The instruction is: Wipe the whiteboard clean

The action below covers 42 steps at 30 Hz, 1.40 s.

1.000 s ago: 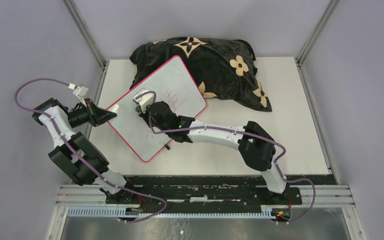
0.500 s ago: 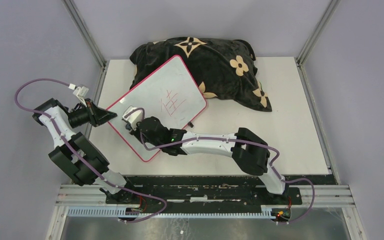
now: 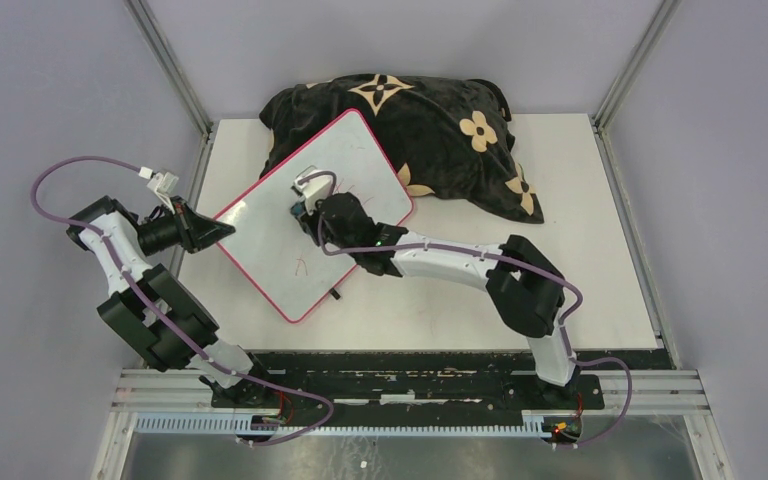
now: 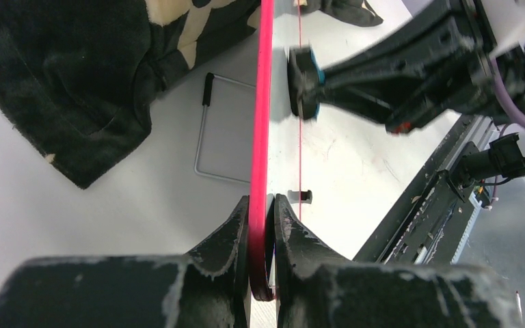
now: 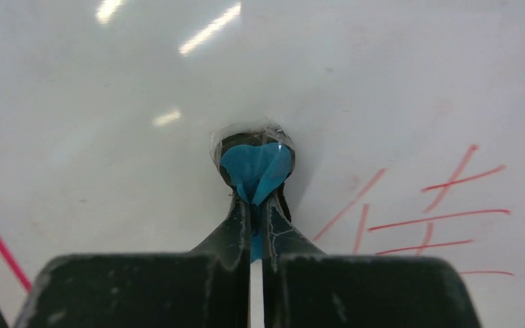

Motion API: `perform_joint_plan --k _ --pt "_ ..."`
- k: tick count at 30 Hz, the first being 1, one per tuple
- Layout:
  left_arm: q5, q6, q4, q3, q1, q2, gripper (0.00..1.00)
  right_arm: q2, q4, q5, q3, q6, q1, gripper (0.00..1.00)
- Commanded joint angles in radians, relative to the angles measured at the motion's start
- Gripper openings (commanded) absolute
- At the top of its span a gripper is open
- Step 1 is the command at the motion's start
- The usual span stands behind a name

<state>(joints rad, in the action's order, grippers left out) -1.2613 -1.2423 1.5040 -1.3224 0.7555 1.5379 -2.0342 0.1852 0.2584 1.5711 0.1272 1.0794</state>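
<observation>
left pincer point(image 4: 262, 205) clamped on whiteboard point(image 3: 260, 245) rim, board tilted up before cushion point(image 3: 440, 120). right pincer point(image 5: 256, 212) pinches blue eraser point(image 5: 256, 164). we fear hard pushing slips the board, missing red marks point(image 5: 437, 212).

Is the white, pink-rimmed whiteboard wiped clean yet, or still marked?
Still marked: red handwritten strokes show on the whiteboard, right of the blue pad pinched in the right gripper.

The whiteboard point(image 3: 270, 245) is white, pink-rimmed, with red strokes; the cushion point(image 3: 450, 150) is black with tan flowers; the eraser point(image 5: 255, 167) is blue.
</observation>
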Motion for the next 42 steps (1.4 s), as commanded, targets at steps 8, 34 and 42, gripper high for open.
perform_joint_plan --k 8,34,42 --pt "0.136 -0.144 -0.042 0.001 -0.004 -0.026 0.03 0.019 0.049 0.037 -0.107 0.049 -0.095 0.01" --pt "0.140 -0.152 -0.041 0.009 -0.003 -0.031 0.03 -0.046 0.167 0.104 -0.148 0.043 0.230 0.01" --pt "0.138 -0.151 -0.043 0.010 -0.003 -0.027 0.03 0.042 0.139 0.179 -0.230 0.042 0.123 0.00"
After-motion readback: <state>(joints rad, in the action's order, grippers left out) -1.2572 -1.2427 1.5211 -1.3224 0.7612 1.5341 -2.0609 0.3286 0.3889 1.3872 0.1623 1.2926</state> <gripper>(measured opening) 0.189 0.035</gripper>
